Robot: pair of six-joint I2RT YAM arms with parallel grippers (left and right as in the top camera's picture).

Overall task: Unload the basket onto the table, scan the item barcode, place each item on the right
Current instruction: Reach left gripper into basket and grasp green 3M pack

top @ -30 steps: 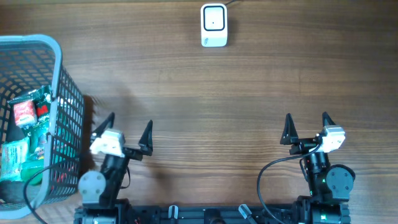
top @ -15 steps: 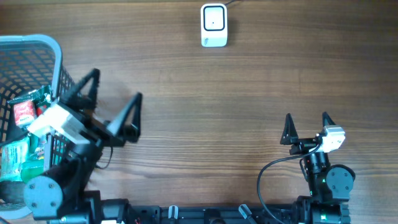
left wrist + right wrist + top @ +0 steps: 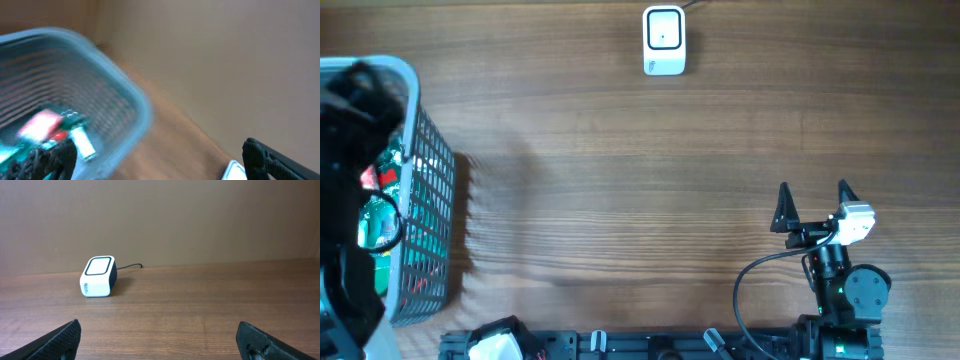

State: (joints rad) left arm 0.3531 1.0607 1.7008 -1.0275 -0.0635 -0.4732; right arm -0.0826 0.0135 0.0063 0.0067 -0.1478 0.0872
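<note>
The left gripper (image 3: 156,150) hangs blurred over the grey basket (image 3: 435,180), its fingers spread wide and empty. A red-and-green packet (image 3: 42,125) lies inside the basket. Well to the basket's right, the right gripper (image 3: 812,205) also stands spread and empty. The white scanner (image 3: 663,40) sits up and to the right of the basket.

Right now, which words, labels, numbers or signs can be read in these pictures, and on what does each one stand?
None can be read.
Scanner: a small dark marking on its side, too small to read.
Packets in the basket: red and white labels, too blurred to read.
</note>
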